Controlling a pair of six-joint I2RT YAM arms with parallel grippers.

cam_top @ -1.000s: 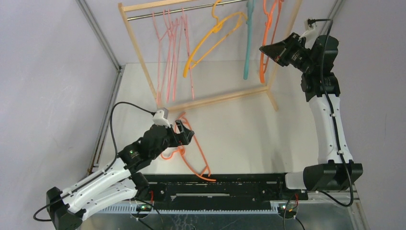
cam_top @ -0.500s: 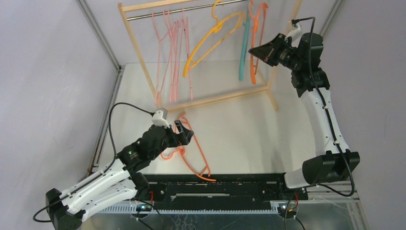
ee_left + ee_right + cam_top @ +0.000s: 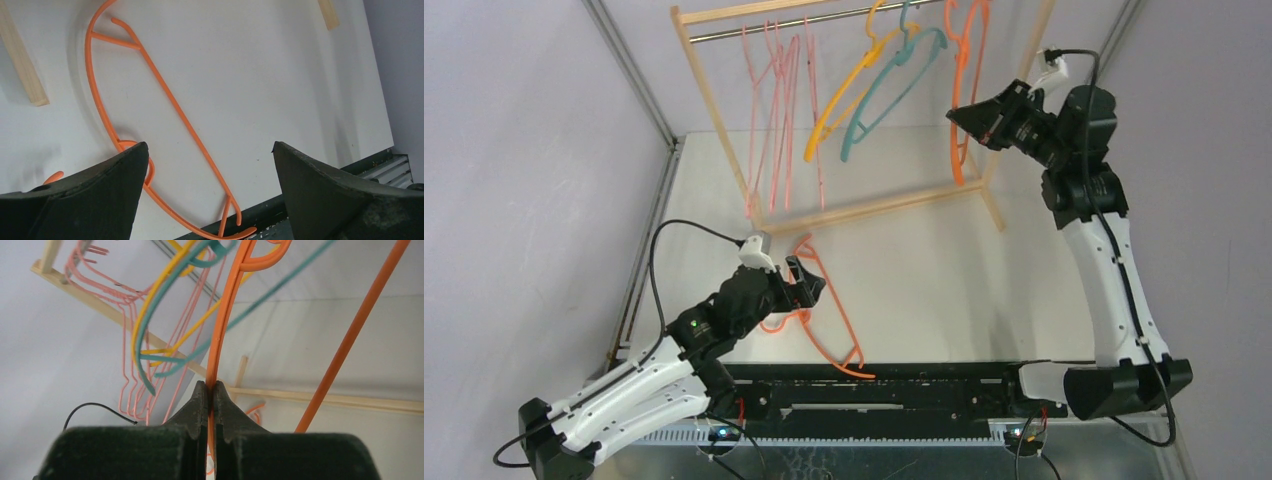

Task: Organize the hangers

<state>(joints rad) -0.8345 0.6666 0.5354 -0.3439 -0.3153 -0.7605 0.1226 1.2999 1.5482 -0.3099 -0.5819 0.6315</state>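
Note:
My right gripper (image 3: 954,115) is shut on an orange hanger (image 3: 956,160) that hangs at the right end of the rack's rod; the right wrist view shows its thin bar (image 3: 227,315) pinched between my fingertips (image 3: 210,386). A teal hanger (image 3: 894,85) and a yellow-orange hanger (image 3: 849,90) hang tilted beside it. Several pale pink hangers (image 3: 774,110) hang at the left. Another orange hanger (image 3: 844,318) lies flat on the table. My left gripper (image 3: 807,280) is open and empty well above it, as the left wrist view (image 3: 210,150) shows.
The wooden-framed rack (image 3: 874,205) with a metal rod (image 3: 804,22) stands across the back of the table. A black rail (image 3: 904,385) runs along the near edge, touching the lying hanger's end. Grey walls close in both sides.
My right gripper has carried its orange hanger left along the rod. The teal hanger has swung up to tilt beside the yellow-orange one. My left gripper has barely moved.

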